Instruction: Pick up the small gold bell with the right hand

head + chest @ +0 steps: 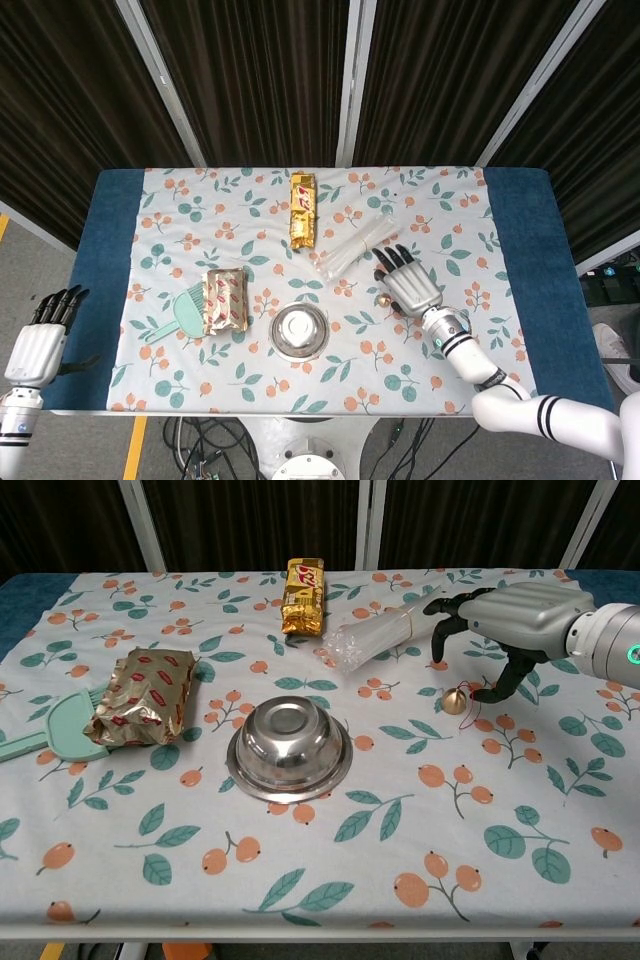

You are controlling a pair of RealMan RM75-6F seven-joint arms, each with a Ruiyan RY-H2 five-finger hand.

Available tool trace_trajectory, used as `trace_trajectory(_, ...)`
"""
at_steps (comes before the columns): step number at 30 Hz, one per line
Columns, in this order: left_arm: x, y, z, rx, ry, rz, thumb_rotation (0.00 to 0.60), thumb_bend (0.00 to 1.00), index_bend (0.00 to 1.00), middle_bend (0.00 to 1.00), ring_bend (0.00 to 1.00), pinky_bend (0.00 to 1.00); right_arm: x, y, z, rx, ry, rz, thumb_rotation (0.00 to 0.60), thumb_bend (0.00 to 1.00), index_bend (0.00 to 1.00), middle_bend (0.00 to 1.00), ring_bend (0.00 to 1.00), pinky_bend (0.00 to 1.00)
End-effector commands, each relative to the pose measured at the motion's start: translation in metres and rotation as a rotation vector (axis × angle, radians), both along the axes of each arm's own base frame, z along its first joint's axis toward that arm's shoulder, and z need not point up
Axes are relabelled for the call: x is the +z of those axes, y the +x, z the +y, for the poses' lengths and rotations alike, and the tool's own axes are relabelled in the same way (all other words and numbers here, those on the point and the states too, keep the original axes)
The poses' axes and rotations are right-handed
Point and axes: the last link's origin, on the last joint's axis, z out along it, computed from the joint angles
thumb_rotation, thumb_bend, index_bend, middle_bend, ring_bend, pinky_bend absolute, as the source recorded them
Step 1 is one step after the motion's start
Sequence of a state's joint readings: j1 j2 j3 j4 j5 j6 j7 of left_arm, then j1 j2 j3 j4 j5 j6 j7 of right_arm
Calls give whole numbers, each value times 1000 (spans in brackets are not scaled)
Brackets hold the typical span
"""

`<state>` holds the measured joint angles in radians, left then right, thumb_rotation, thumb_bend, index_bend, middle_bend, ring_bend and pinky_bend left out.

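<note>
- Chest view: right hand [515,615] hovering over small gold bell [456,699], fingers spread, holding nothing.
- Risking nudging the bell away if closing off-centre.

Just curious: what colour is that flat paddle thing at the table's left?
Pale mint green, clearest in the chest view.

Silver hand [520,615], black fingers [440,645]
</note>
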<state>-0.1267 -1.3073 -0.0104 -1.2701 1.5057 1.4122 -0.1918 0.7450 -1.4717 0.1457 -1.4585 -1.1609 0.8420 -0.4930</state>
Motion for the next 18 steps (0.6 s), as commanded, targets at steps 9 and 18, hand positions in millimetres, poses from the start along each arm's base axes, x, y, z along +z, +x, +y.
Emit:
trace_trajectory(9, 0, 1, 1, 2, 3, -2, 600, 21, 55, 21, 0, 70, -1, -1, 1, -2, 7, -5, 600, 193, 390, 2, 0, 0)
trace_trajectory(18, 0, 1, 0, 3, -1, -5, 600, 21, 55, 21, 0, 70, -2, -1, 0, -6, 6, -6, 600, 200, 444, 31, 0, 0)
